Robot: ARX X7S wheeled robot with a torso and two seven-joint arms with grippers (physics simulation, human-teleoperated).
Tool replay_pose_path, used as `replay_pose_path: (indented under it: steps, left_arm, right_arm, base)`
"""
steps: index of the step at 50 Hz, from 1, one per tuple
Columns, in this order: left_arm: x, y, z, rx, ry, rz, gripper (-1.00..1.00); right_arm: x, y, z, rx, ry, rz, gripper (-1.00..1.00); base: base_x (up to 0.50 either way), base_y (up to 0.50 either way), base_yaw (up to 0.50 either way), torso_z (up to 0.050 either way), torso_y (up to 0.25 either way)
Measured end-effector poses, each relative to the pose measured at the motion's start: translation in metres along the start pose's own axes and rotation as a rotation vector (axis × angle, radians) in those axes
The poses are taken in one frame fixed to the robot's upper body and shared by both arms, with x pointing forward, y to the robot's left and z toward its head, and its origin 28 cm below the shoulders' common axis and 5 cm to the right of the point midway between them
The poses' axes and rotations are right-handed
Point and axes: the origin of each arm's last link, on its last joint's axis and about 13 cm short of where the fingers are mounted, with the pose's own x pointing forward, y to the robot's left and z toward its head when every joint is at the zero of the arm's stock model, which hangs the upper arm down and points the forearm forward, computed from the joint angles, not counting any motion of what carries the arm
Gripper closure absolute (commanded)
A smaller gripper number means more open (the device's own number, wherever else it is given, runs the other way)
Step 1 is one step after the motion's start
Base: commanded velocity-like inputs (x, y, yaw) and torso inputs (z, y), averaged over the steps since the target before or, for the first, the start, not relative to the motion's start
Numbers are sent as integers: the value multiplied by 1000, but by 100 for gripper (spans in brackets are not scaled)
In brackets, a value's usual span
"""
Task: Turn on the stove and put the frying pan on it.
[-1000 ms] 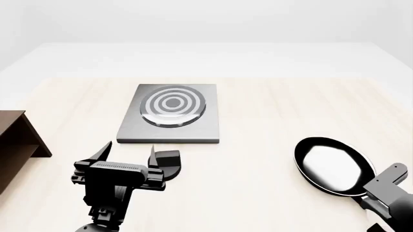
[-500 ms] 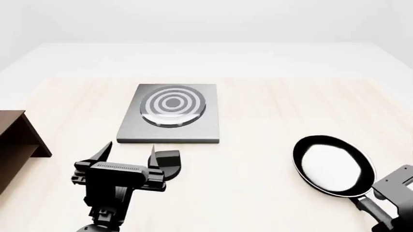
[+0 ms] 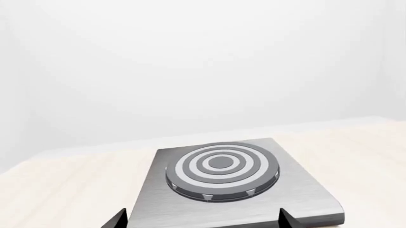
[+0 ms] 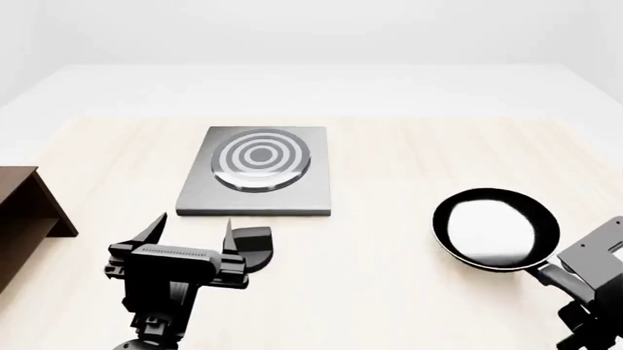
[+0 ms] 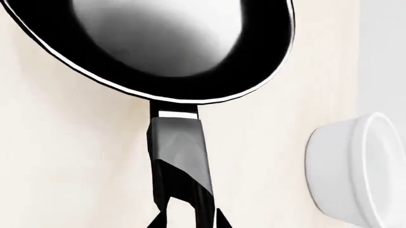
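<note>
Pan now nearer the stove, over pale wooden table.

The stove was grey, its burner ringed in alternating pale and dark circles. The frying pan was black with a glossy pale inside, and the knob black. The desk was pale wood-grained, the shelf brown, the bowl white.

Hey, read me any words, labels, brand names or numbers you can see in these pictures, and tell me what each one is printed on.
No readable text anywhere in these views.
The stove shows only plain concentric rings on its burner, no lettering.
The knob shows no markings.
The frying pan, its handle and the white bowl are unlabelled.
The left gripper and right gripper carry no visible print.
</note>
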Motion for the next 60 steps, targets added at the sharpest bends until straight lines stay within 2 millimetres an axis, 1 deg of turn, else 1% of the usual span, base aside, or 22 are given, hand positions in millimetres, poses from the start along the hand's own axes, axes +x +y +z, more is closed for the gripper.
replay_pose_path:
  steps: [16, 31, 42, 60]
  left_arm:
    - [-1, 1, 2, -9, -1, -1, -100]
    - [-1, 1, 1, -24, 1, 0, -100]
    - [-1, 2, 1, -32, 3, 4, -100]
    - [-2, 2, 1, -39, 1, 3, -100]
  right_arm:
    - [-20, -18, 32, -30, -84, -61, 100]
    - [-30, -24, 66, -7, -222, -75, 100]
    - [-29, -23, 95, 8, -331, -80, 100]
    - [-19, -21, 139, 35, -447, -90, 100]
  base:
    - [0, 0, 0, 0, 1]
    - [0, 0, 0, 0, 1]
    - [0, 0, 0, 0, 2]
    - [0, 0, 0, 0, 2]
